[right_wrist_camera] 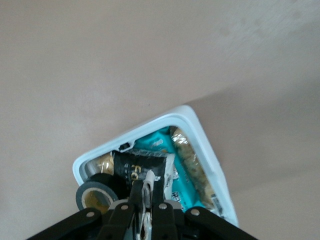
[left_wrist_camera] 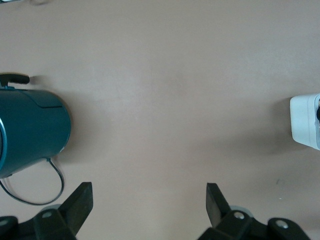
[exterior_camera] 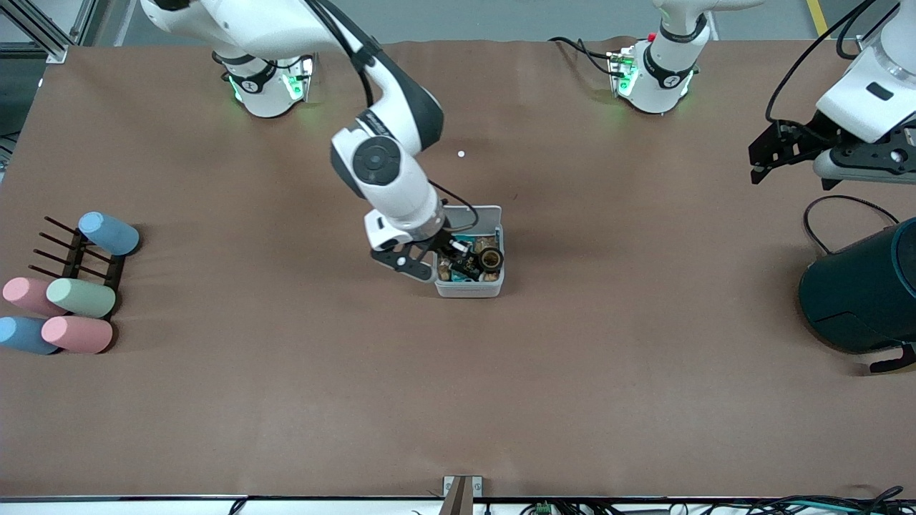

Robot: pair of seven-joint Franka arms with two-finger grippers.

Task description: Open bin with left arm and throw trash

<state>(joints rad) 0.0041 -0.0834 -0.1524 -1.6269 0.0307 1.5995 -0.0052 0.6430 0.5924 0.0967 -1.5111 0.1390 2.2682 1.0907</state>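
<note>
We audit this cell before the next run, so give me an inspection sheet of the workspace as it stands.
Surface: brown table, one tiny white dot.
Job's things: bin open, tape roll and wrappers inside.
Clutter: teal cylinder at the left arm's end; pastel cylinders by a black rack.
Grippers: right gripper over the bin, shut on a white band; left gripper open, waiting above the table.
Cables: black loop by the teal cylinder.
Surroundings: grey floor, metal frame.
</note>
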